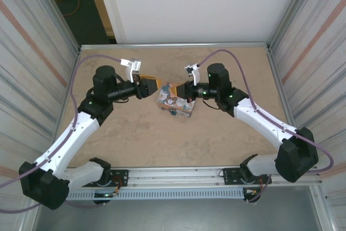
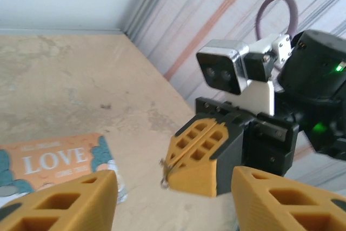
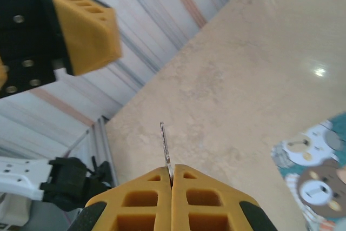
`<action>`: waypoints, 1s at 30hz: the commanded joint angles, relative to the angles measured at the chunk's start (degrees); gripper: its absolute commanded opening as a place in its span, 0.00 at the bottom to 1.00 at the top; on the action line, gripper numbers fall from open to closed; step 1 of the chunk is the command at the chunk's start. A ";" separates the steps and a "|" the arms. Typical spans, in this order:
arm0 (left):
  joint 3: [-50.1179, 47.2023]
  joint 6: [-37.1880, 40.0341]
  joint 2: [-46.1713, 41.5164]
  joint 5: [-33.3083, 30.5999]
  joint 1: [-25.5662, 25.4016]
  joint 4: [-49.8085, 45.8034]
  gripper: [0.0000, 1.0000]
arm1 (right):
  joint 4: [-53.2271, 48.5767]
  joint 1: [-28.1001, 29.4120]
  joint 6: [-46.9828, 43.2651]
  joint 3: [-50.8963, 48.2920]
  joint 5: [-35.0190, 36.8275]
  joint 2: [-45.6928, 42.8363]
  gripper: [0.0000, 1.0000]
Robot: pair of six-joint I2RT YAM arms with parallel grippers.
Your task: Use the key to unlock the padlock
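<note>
My right gripper is shut on the key, a thin silvery blade that sticks out past its fingertips. The left wrist view shows that key at the tip of the right gripper. My left gripper is open, and its orange fingers stand wide on either side of the right one. In the top view both grippers, left and right, meet above the orange "LOVE" tin. A tiny dark thing at the tin's near edge looks like the padlock.
The beige tabletop is walled by corrugated panels on the left and right. A rail with both arm bases runs along the near edge. Purple cables loop over each arm.
</note>
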 commanded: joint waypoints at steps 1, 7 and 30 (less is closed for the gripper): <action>-3.31 2.08 -2.40 -7.93 0.25 -3.97 0.65 | -5.68 -2.16 -2.74 -0.66 3.53 -1.06 0.00; -11.65 0.46 -1.97 -10.20 0.23 -3.78 0.69 | -5.28 -6.55 0.00 -4.64 3.77 3.21 0.00; -8.87 3.93 29.83 -2.31 -6.86 8.36 0.71 | 2.30 -9.55 11.23 -5.48 3.36 19.80 0.00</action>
